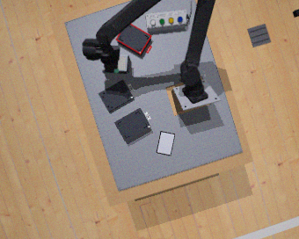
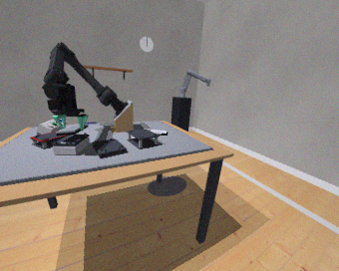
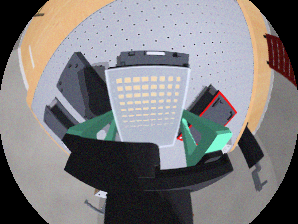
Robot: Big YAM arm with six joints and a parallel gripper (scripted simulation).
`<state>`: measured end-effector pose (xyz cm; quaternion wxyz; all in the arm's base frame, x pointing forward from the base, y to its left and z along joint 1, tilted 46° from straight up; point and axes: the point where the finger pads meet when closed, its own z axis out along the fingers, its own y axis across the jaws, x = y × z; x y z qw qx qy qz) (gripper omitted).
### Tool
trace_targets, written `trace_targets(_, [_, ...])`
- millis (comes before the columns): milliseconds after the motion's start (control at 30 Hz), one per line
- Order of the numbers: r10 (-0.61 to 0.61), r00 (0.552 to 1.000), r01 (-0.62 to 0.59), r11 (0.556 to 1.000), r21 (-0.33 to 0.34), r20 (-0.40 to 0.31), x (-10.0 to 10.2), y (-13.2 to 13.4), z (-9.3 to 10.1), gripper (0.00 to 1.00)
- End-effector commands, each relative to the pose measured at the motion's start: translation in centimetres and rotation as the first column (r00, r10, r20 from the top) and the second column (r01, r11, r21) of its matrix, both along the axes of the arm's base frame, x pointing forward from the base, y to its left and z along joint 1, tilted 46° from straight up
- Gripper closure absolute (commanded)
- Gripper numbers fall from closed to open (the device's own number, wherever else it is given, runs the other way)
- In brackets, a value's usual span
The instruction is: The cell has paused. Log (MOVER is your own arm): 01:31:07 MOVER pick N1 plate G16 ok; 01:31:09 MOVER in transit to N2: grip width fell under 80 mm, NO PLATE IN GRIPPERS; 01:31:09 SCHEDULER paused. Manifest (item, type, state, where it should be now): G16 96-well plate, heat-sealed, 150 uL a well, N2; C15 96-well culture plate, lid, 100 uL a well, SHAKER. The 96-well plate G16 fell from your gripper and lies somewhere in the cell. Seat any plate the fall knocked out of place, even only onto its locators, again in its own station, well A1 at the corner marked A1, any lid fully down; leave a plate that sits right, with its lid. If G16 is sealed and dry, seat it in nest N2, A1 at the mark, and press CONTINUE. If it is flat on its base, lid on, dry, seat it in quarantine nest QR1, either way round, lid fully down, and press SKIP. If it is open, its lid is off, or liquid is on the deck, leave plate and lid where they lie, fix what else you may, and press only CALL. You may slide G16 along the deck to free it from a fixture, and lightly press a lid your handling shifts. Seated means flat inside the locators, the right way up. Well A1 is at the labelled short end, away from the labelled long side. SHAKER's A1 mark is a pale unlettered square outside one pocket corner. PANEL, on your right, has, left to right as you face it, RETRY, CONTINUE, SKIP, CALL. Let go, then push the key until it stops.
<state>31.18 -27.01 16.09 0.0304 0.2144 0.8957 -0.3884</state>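
My gripper (image 1: 121, 65) is shut on a 96-well plate (image 3: 148, 99) with a flat pale sealed top and rows of yellowish wells showing through. The green fingers clamp its two long sides. It also shows in the overhead view (image 1: 124, 64) as a pale block under the wrist. It hangs a little above the grey deck at the back left, between a red-framed nest (image 1: 134, 39) and a dark nest (image 1: 116, 96). In the wrist view a dark nest (image 3: 152, 60) lies just beyond the plate's far end. No liquid shows on the deck.
A second dark station (image 1: 133, 125) with small pale marks at one corner (image 1: 148, 116) stands mid-deck. A flat white plate or lid (image 1: 165, 143) lies on the deck near the front. The key panel (image 1: 166, 20) is at the back edge. The arm base (image 1: 194, 94) is on the right.
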Motion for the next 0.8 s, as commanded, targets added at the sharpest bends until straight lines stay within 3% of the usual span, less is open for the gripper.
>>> trace_targets(0, [-0.003, 0.999, 0.004, 1.000, -0.025, 0.051, 0.8, -1.2, 3.2, 1.00])
trace_targets(100, [-0.003, 1.000, 0.004, 1.000, -0.012, 0.024, 1.1, -1.4, 2.1, 1.00])
trace_targets(767, [0.002, 1.000, -0.002, 1.000, -0.013, 0.029, 1.6, -1.3, 2.3, 1.00])
